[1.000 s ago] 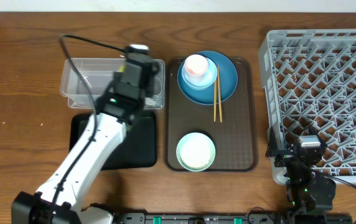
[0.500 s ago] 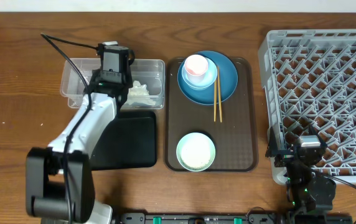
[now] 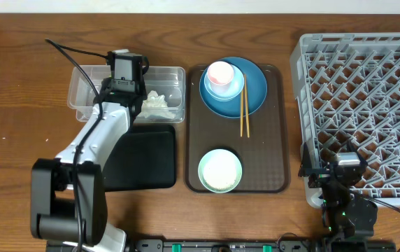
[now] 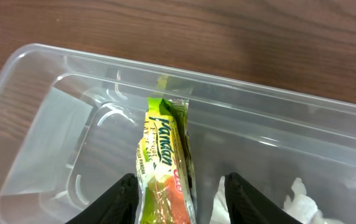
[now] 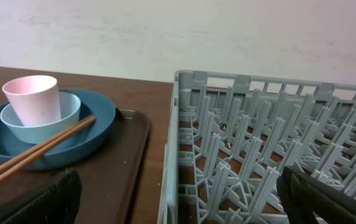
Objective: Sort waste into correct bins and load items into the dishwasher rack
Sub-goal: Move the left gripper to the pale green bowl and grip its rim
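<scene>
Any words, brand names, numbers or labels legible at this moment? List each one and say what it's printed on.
"Pandan": printed lengthwise in dark blue on the yellow-green snack wrapper, seen inside the clear container in the left wrist view.
Smaller print along the wrapper's left edge: too small and blurred to read.
Nothing else in any view carries readable text.

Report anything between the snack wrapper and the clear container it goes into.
Nothing visible blocks it. The snack wrapper sits between the spread fingers of the left gripper, over the bare floor of the lidless clear container. The crumpled tissue lies off to the right, apart.
</scene>
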You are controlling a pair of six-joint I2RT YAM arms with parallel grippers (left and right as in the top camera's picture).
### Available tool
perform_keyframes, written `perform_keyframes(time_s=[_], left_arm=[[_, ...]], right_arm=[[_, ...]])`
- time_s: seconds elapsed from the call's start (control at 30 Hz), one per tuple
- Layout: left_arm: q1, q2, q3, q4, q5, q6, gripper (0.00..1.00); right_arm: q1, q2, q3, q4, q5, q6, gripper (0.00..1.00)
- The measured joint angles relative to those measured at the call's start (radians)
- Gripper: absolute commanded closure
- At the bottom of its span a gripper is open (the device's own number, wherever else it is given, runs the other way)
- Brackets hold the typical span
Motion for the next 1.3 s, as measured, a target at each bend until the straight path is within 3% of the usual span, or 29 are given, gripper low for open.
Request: perform_keyframes(time_s=[0.17,0.37,0.47,0.57,0.67,0.83,0.93,1.3], left_arm=[[-0.068,-0.140,-0.002,-0.119,0.000,-0.005,0.52],[-0.263,-0.415,-0.002,-0.304,0.105,-0.032,0.51],[-0.365,-0.518,-0.002,-0.375,0.211,-0.034,0.41],[-0.444,-0.571,-0.002,-0.420,0.302,-0.040,0.17],[-0.518,-0.584,-0.002,-0.440,0.389,-0.051,0.14],[-0.605,-0.576,-0.002,-0.441,0.486,-0.057,0.18],[-0.651,-0.546,-0.002,-0.438,0.513,-0.106,0.29],[-0.783,-0.319,-0.002,-0.421,0.517,-0.319,0.51]], right_arm=[[0.000,0.000,0.000,0.000,0.000,0.000,0.01],[0.000,0.000,0.000,0.000,0.000,0.000,0.01],[0.000,0.000,0.000,0.000,0.001,0.000,0.01],[0.000,0.000,0.000,0.000,0.000,0.000,0.01],[0.000,0.000,0.000,0.000,0.001,0.000,0.01],[0.000,0.000,0.000,0.000,0.001,0.000,0.01],[0.000,0.000,0.000,0.000,0.001,0.000,0.01],[0.000,0.000,0.000,0.000,0.001,0.000,0.01]])
